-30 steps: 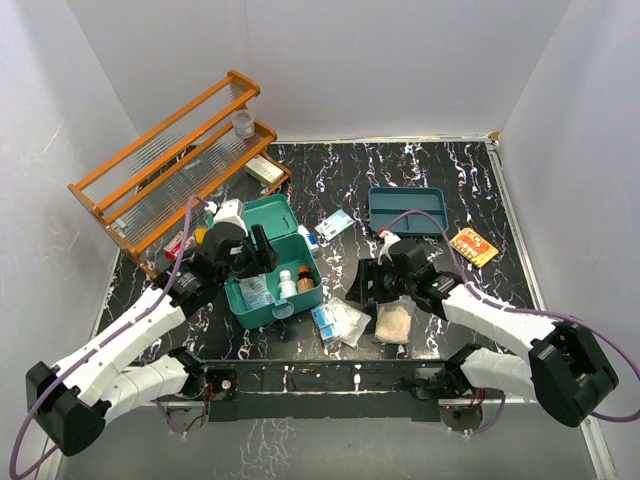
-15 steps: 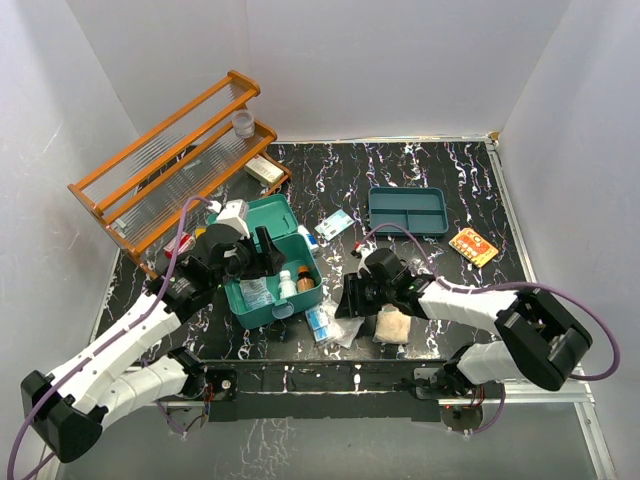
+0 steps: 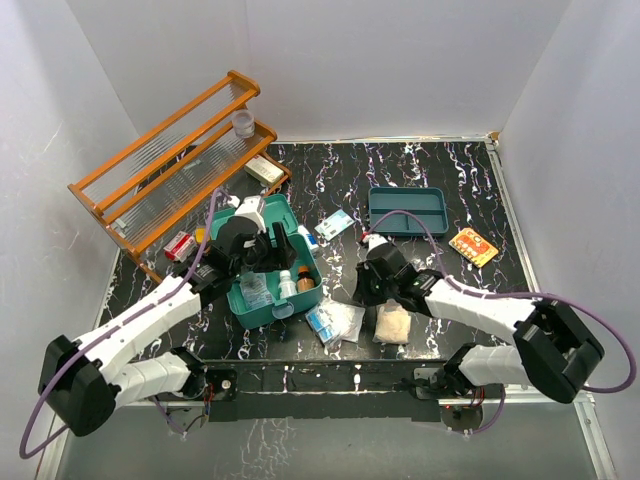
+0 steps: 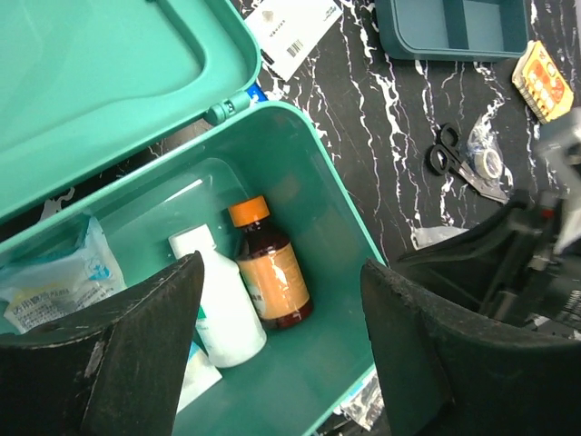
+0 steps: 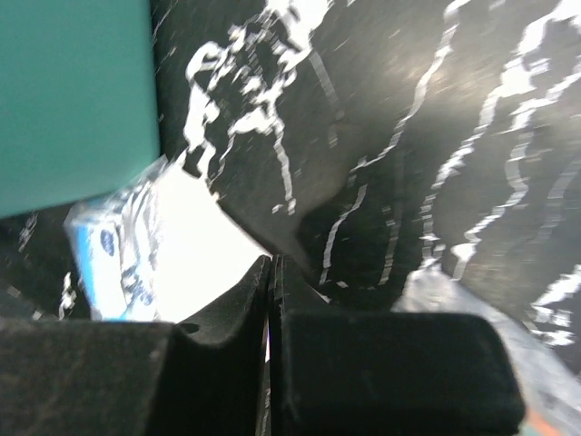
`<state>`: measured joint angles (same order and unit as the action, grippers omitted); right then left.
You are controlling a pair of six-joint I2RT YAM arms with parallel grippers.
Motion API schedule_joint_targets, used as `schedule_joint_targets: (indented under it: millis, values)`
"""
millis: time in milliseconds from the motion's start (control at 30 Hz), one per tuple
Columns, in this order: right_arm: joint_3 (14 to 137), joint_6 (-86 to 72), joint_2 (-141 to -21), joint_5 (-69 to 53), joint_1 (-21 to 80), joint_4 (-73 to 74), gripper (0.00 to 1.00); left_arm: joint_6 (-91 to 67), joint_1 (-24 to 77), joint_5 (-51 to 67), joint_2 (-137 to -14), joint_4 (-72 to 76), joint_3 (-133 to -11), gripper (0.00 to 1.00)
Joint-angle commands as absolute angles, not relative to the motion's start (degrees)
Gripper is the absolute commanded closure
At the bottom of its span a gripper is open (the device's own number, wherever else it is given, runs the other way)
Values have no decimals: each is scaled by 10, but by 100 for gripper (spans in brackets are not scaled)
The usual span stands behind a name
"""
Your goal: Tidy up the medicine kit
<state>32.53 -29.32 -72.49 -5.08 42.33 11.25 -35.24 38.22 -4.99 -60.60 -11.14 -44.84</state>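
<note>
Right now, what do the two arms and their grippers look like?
Both match: left arm and right arm have white shells, black joints and a purple cable looping along each. Left gripper and right gripper are matte black with broad, tapering fingers; the left one's are scuffed grey. Small white markings visible.

Here we go, counting between my left fingers (image 4: 127, 363): two bottles in the medicine kit (image 4: 336, 209), one white bottle (image 4: 218, 304) and one brown bottle (image 4: 272, 282). One clear packet (image 4: 54, 282) lies further left. Past my right-side finger: one pair of scissors (image 4: 447, 150), one tray (image 4: 451, 27), one orange card (image 4: 543, 80).
</note>
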Motion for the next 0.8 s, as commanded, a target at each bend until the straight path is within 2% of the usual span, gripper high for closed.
schedule_joint_targets:
  millis: [0, 67, 133, 200, 233, 333, 567, 767]
  values:
    - [375, -250, -706, 107, 420, 162, 100, -322, 381, -74, -630, -72, -471, 31]
    - [401, -235, -727, 125, 417, 193, 100, -317, 381, -91, -640, -72, -480, 30]
    - [446, -203, -749, 74, 416, 224, 99, -314, 381, -101, -646, -77, -493, 30]
    - [484, -171, -767, -23, 416, 245, 82, -315, 381, -111, -646, -78, -499, 29]
    - [502, -164, -773, -64, 416, 254, 70, -315, 381, -116, -643, -79, -501, 29]
    - [518, -147, -783, -174, 417, 264, 55, -316, 380, -146, -634, -75, -505, 29]
    - [485, -130, -802, -240, 423, 250, 49, -309, 379, -189, -605, -51, -491, 27]
    - [464, -143, -845, -253, 432, 205, 50, -305, 380, -190, -604, -57, -494, 27]
